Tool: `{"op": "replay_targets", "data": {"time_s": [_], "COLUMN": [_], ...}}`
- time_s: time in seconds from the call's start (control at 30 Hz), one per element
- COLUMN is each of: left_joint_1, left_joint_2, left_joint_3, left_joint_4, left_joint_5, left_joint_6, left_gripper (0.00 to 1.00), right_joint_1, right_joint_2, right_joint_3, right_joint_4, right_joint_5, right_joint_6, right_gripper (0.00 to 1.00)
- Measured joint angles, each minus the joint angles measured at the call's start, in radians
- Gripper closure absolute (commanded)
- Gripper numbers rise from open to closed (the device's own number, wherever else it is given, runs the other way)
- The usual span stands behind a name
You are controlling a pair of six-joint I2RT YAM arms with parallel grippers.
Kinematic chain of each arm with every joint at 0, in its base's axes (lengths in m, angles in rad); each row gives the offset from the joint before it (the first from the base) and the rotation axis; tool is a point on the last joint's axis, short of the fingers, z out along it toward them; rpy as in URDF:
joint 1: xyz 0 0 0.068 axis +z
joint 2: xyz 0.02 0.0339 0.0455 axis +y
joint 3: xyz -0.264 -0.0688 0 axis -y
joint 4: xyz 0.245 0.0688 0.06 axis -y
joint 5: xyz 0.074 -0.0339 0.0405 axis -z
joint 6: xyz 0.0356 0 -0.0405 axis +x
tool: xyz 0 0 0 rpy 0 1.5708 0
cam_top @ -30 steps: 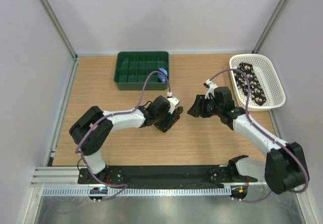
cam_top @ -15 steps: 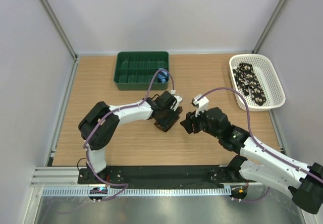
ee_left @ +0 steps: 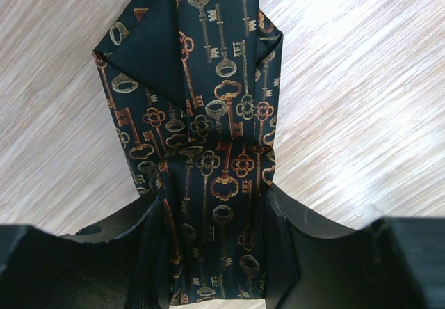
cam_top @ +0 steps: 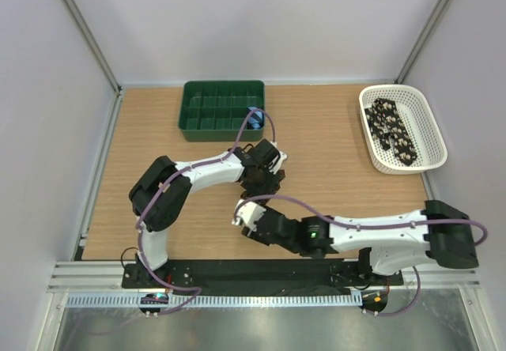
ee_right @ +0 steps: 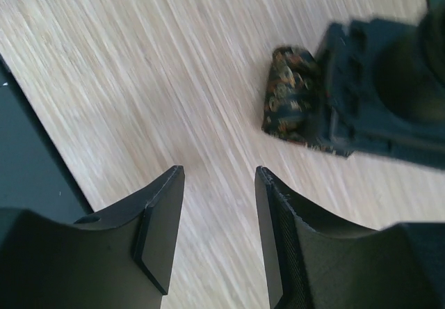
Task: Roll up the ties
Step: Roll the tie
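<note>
White walls (cam_top: 261,19) closed in a pale wooden bench (cam_top: 340,185). The right arm (cam_top: 379,228) lay low along the near edge, stretched leftward from its base to the bench's middle, with its wrist turned toward the far side. The left arm (cam_top: 202,175) bent up from the near left and reached rightward to the middle, its wrist tipped down at the bench. A white basket (cam_top: 431,133) stood at the far right and a green tray (cam_top: 213,102) of compartments at the far centre.

Black ties (cam_top: 393,132) with pale spots lay in the basket along its length, running from far left to near right. The key-patterned tie (ee_left: 208,135) lay flat on the bench below the left wrist, folded over itself. Its long axis ran straight out from the left fingers (ee_left: 281,246), which gripped it by its 2 edges. The right fingers (ee_right: 156,225) stood apart over bare bench, holding nothing, aimed at that tie but well short of it. A small blue roll (cam_top: 254,118) sat in the tray's near-right compartment.
</note>
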Motion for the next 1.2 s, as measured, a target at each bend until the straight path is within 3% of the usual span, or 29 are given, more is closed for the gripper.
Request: {"op": "replay_targets", "data": {"time_s": [0.17,0.4,0.6,0.7,1.2], "left_joint_1": [0.002,0.004,0.005,0.005,0.016], "left_joint_2": [0.023,0.040,0.051,0.055,0.061], "left_joint_3": [0.038,0.068,0.087,0.092,0.104], "left_joint_4": [-0.050,-0.105,-0.148,-0.162,-0.205], "left_joint_5": [0.015,0.038,0.061,0.069,0.104], "left_joint_6": [0.004,0.011,0.023,0.024,0.026], "left_gripper": [0.64,0.65,0.66,0.66,0.66], "right_joint_1": [0.084,0.094,0.094,0.096,0.096], "right_joint_2": [0.267,0.536,0.718,0.787,0.958], "right_joint_3": [0.199,0.381,0.503,0.543,0.725], "right_joint_4": [-0.077,-0.161,-0.243,-0.263,-0.410], "right_joint_5": [0.137,0.292,0.404,0.473,0.642], "right_joint_6": [-0.086,-0.184,-0.226,-0.246,-0.214], "right_gripper": [0.46,0.39,0.25,0.20,0.23]}}
